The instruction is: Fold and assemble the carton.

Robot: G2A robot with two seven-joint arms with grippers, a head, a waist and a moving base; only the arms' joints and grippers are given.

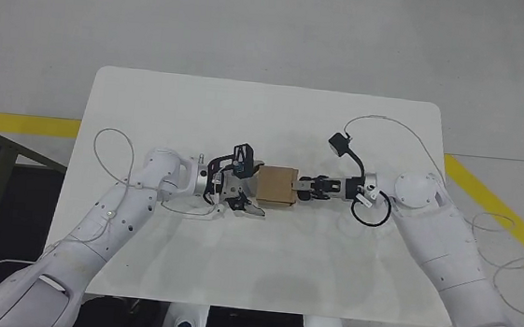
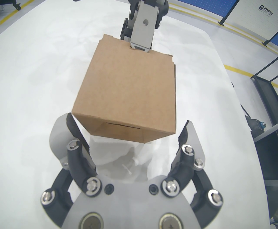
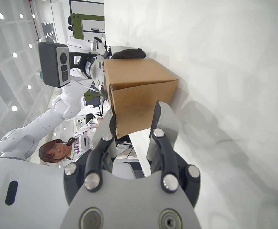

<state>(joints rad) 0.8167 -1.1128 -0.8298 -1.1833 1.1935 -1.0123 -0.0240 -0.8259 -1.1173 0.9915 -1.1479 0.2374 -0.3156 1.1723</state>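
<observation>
Carton above table, between wide-open left gripper and parted-finger right gripper touching it.

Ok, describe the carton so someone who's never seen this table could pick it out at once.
Start with the white table and look to its middle, where the two arms meet. Between the left gripper and the right gripper is the carton. It is a plain brown cardboard box, the only brown thing above the white surface.
</observation>
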